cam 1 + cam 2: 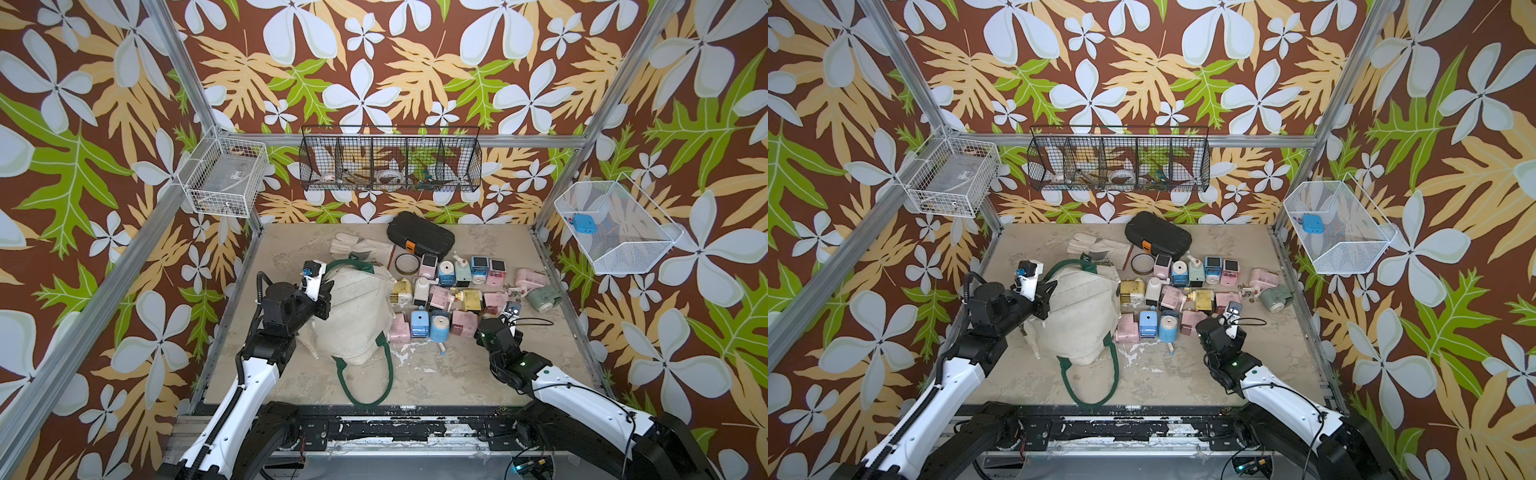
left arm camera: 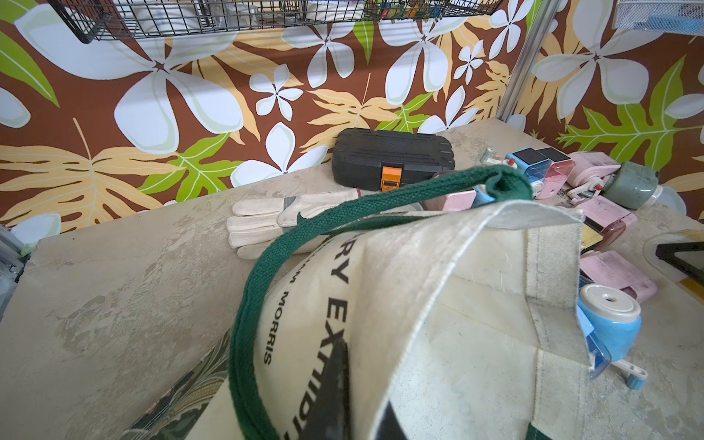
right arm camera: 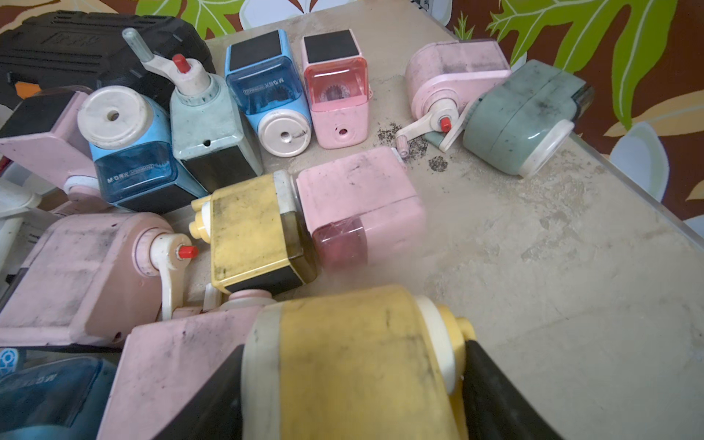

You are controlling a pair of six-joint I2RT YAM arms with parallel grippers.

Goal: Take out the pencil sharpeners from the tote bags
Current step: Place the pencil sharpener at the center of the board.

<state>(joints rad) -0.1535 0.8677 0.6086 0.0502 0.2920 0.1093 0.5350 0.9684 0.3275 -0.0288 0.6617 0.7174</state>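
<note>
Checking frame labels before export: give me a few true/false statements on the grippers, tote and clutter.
1. The right gripper is empty. False: it is closed on a yellow sharpener.
2. The left gripper is shut on the tote bag. True.
3. The tape roll is inside the tote. False: it lies on the table beside the glove.
4. The black case lies at the table's far edge. True.
5. Many loose sharpeners lie on the table on the right arm's side of the tote. True.
</note>
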